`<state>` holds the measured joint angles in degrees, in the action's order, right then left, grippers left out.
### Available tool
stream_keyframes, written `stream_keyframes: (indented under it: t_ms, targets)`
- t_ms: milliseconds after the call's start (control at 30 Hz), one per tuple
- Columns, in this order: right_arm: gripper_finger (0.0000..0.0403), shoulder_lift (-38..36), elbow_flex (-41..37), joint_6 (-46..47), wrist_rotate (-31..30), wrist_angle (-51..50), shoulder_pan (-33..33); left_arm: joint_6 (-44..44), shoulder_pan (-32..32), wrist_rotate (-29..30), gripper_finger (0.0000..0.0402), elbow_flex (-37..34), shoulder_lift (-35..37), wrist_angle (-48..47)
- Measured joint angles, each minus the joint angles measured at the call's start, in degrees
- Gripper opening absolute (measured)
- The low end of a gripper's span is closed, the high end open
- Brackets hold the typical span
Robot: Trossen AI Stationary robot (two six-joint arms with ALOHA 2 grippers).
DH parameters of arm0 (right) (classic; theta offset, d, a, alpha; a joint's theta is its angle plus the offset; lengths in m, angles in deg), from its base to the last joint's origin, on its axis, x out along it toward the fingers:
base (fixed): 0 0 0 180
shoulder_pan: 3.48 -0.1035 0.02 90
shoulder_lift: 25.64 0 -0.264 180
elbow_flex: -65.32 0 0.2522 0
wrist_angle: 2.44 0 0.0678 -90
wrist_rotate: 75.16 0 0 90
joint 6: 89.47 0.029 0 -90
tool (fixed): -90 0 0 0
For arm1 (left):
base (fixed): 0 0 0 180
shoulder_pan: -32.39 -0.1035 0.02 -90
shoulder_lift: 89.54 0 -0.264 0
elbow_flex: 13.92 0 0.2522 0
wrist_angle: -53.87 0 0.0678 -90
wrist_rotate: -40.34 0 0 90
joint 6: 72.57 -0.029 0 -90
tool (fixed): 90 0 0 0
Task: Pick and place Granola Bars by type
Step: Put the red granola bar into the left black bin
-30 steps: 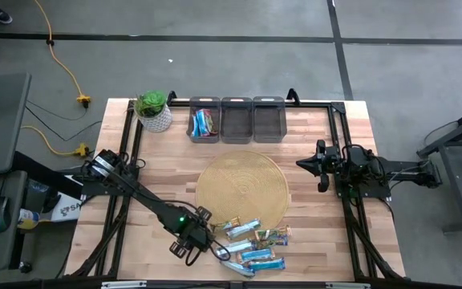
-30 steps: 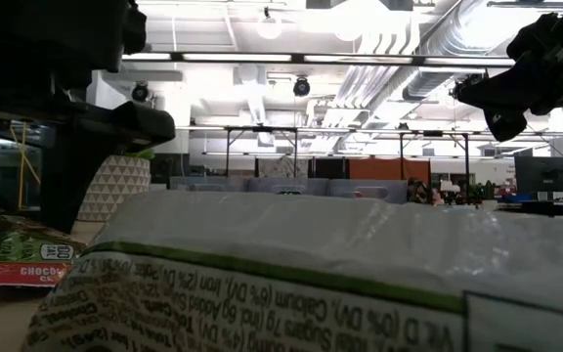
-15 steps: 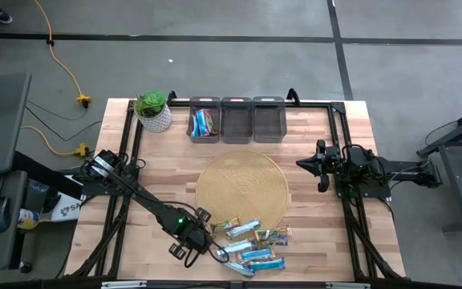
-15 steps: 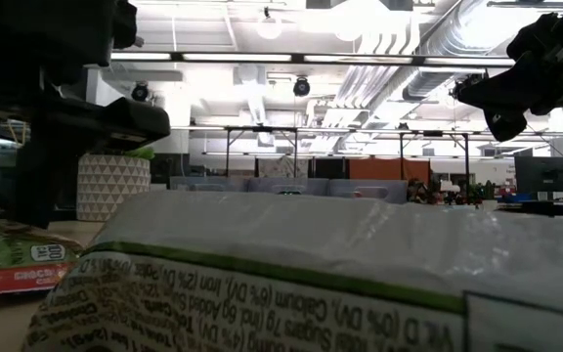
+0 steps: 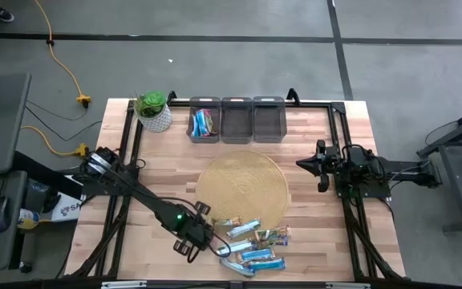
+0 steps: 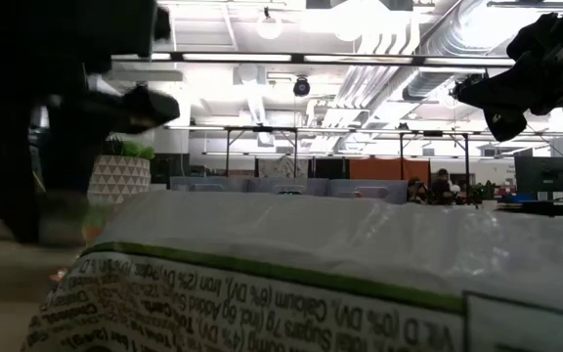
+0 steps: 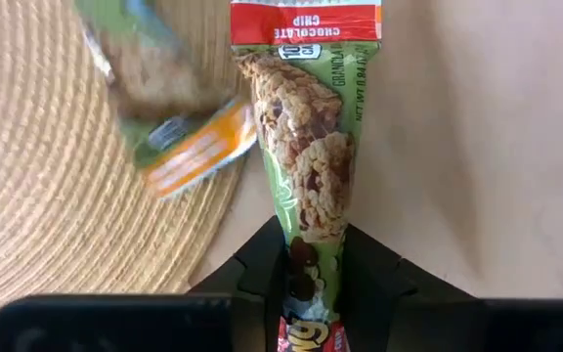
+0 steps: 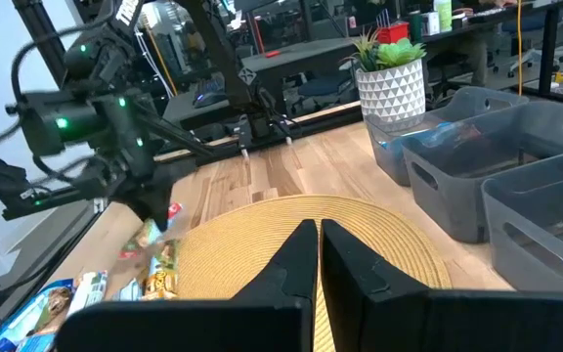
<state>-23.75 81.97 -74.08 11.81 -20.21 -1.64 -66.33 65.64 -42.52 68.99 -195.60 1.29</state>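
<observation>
From above: my left claw (image 5: 201,238) is down at the near edge of the counter (image 5: 167,177), right by the loose pile of Granola Bars (image 5: 251,242) that sits just off the round woven mat (image 5: 241,188). Three grey bins (image 5: 237,119) line the far edge; only the left bin (image 5: 204,123) has anything in it, a couple of blue-and-white bars, and the middle and right ones look bare. So I'd say we're early on, most of the sorting still left. My right claw (image 5: 322,167) waits over the right side, well apart from everything

Low view: mostly blocked by a big wrapper (image 6: 311,274) right at the lens, nothing useful about the bins

Left wrist: my claw is pinched narrow on a green chocolate chip bar (image 7: 308,156), held by one end. Another bar (image 7: 179,147) lies at the mat's rim

Right wrist: right claw (image 8: 319,256) fingers together, holding nothing; plant pot (image 8: 391,83) beside the bins
</observation>
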Motion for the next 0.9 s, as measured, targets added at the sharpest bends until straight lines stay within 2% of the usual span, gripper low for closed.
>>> stream_keyframes:
  t_ms: [167,400,500,633,900]
  targets:
    - [0.0,0.0,0.0,0.0,0.0,0.0,0.0,1.8,0.1,1.7,0.0071,0.0,5.3,-2.4]
    - [0.0,0.1,0.0,0.0,0.0,0.0,0.0,6.8,0.1,3.4,0.0071,0.1,16.7,-3.5]
    - [0.0,0.1,0.0,0.0,0.0,0.0,0.0,10.6,0.1,9.1,0.0071,0.1,22.0,-3.2]
    - [0.0,0.1,0.0,0.0,0.0,0.0,0.0,14.8,0.1,19.6,0.0071,0.1,28.6,-1.3]
    - [0.0,0.1,0.0,0.0,0.0,0.0,0.0,19.5,0.1,39.0,0.0071,0.1,36.1,6.7]
